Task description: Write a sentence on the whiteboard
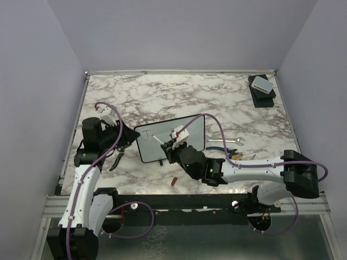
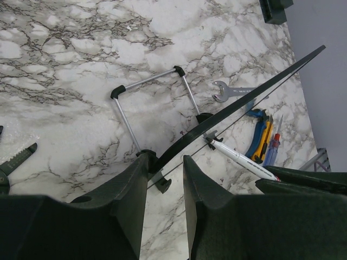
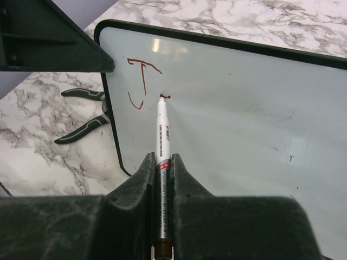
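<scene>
The whiteboard (image 1: 187,132) leans on its wire stand (image 2: 152,103) in the middle of the marble table. Its left edge (image 2: 244,100) runs between the fingers of my left gripper (image 2: 164,160) (image 1: 132,135), which is part open at that corner. My right gripper (image 3: 161,160) (image 1: 171,146) is shut on a white marker (image 3: 162,130) (image 1: 157,140), whose tip touches the board face (image 3: 244,108). Of the sentence, a reddish "J" (image 3: 142,84) stands at the board's upper left, with a short fresh stroke at the marker tip.
Black-handled pliers (image 1: 116,157) (image 3: 81,127) lie left of the board. A wrench (image 1: 230,141) (image 2: 230,91) and a blue and yellow knife (image 2: 260,138) lie to its right. A red cap (image 1: 174,181) sits near the front edge. A black box (image 1: 262,89) stands back right.
</scene>
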Robot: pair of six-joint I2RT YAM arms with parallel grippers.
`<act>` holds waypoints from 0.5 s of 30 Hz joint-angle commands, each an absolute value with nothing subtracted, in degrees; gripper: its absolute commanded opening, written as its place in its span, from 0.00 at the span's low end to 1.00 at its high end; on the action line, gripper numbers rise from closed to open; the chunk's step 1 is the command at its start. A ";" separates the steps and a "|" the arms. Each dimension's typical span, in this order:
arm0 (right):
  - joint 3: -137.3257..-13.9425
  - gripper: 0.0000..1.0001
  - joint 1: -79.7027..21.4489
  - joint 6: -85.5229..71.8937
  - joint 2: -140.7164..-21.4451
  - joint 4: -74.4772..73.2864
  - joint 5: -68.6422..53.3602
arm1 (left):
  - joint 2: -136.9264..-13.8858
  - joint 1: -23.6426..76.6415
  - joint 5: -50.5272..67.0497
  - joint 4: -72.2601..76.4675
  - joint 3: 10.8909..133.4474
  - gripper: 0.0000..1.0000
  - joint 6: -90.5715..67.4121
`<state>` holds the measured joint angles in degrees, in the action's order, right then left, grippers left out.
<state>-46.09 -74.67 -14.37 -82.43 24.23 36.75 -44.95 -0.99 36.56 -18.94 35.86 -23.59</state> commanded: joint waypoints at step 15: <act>-47.29 0.01 -74.25 -17.68 -85.19 21.66 34.57 | -44.30 -0.50 37.27 -19.05 35.36 0.33 -23.97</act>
<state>-47.75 -74.65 -15.40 -84.44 23.92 34.46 -44.95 -0.99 36.47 -18.94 35.86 -23.59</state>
